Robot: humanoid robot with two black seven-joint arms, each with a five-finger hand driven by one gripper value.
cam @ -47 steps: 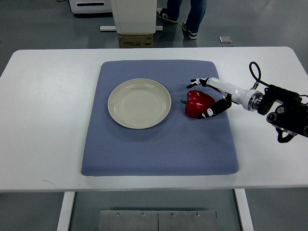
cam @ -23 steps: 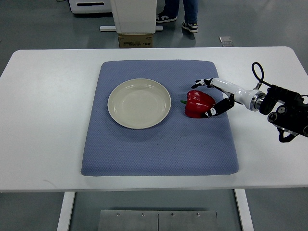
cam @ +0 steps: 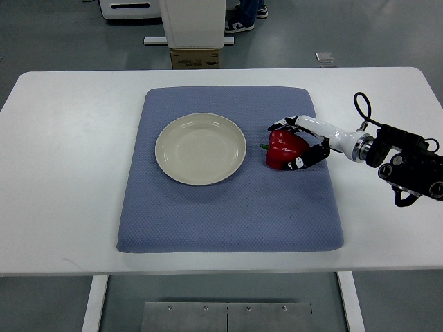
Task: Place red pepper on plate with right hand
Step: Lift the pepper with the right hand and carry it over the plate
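A red pepper (cam: 282, 149) with a green stem lies on the blue mat (cam: 228, 200), just right of the cream plate (cam: 200, 148). My right hand (cam: 288, 144) comes in from the right edge. Its fingers (cam: 279, 125) curl over the pepper's far side and its thumb (cam: 302, 160) presses the near side, so the hand is closed around the pepper. The pepper rests on the mat. The plate holds nothing. The left arm does not show.
The mat lies on a white table (cam: 62, 173). A cardboard box (cam: 195, 58) and a white machine base (cam: 192, 21) stand beyond the far edge. A person's shoes (cam: 243, 19) show on the floor at the top.
My right hand has moved a little left and closed tighter around the pepper. The pepper has stayed in place. The person at the top has stepped further away.
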